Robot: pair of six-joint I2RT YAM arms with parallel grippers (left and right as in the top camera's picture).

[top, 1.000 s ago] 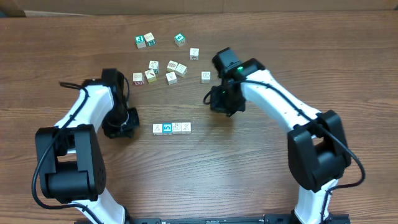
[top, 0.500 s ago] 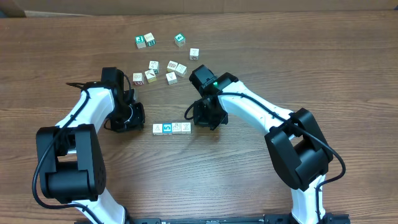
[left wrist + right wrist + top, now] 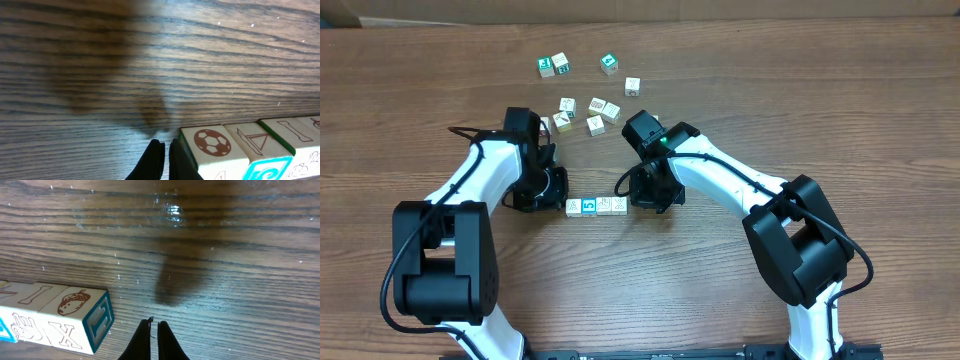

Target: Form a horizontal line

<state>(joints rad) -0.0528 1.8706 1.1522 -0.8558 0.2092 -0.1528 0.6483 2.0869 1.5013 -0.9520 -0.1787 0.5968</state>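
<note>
The horizontal line (image 3: 597, 206) is a short row of four pale cubes on the wooden table, with a bright blue "5" cube (image 3: 588, 206) second from the left. My left gripper (image 3: 553, 192) is shut and empty, right beside the row's left end. In the left wrist view its shut fingertips (image 3: 166, 152) sit next to the football-picture cube (image 3: 212, 144). My right gripper (image 3: 641, 196) is shut and empty, just off the row's right end. In the right wrist view its gripper (image 3: 154, 330) is a short gap from the acorn-and-X cube (image 3: 75, 319).
Several loose pale and teal-faced cubes lie scattered behind the row: a pair (image 3: 553, 66) at the back left, one teal cube (image 3: 609, 63), one pale cube (image 3: 633, 87) and a cluster (image 3: 582, 114) between the arms.
My right gripper has swung left and forward from the back right to the row's right end. My left gripper has moved right up to the row's left end. The row has stayed put.
</note>
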